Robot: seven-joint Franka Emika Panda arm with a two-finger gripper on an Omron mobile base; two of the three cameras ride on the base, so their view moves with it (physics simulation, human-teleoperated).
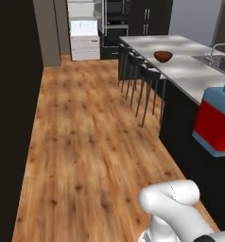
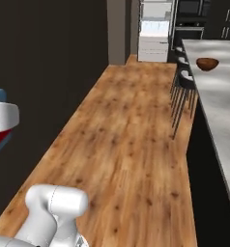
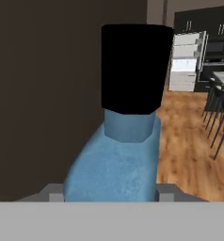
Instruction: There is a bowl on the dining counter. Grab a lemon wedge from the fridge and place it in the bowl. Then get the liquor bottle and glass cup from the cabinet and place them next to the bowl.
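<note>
The pincer (image 3: 111, 197) grips the bottle (image 3: 118, 141) by its sides, held above the wooden floor (image 1: 86, 142); the bowl (image 1: 163, 56) sits on the counter (image 1: 190, 71).

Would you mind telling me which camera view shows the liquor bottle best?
The left base view: the liquor bottle shows its red body and light blue shoulders, held in the air. The hand view gives just its cap and shoulders close up; the right base view catches a sliver at the left edge.

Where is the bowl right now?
The bowl sits on the dining counter ahead, near its middle, above the row of stools; in the left base view it is upper right, left of the sink.
</note>
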